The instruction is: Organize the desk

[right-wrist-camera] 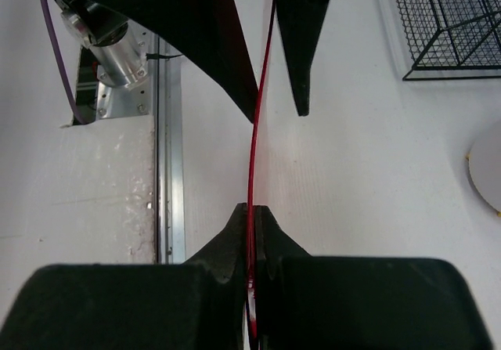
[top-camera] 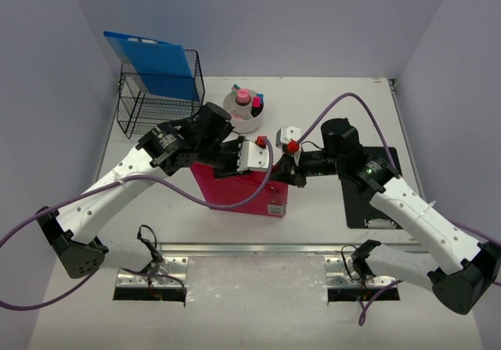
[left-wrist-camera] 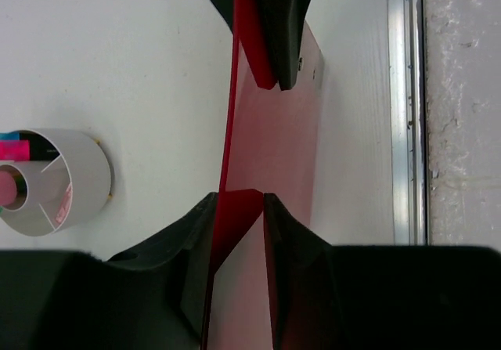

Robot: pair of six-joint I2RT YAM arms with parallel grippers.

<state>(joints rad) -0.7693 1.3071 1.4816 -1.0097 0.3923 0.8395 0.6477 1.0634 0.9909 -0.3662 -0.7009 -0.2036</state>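
At the middle of the worktop [top-camera: 313, 217] a red folder [top-camera: 258, 197] is held up tilted between the two arms, its lower edge down by the surface. The right jaws are pressed together on its thin upper edge, with the red sheet pinched flat between them in the right wrist view. The left jaws sit astride the same edge just beside them, partly apart with the folder between; whether they press on it I cannot tell. The worktop itself is an off-white slab between pale lavender walls [top-camera: 47, 68], with a silver rail [top-camera: 258, 248] along its near edge. At its far left stands a black wire basket [top-camera: 156, 107] with a blue clipboard [top-camera: 153, 56] upright in it, and next to that a white round pen pot [top-camera: 233, 115] holding pink things. A flat black slab [top-camera: 364, 209] lies to the right, partly under the right arm [top-camera: 415, 213]
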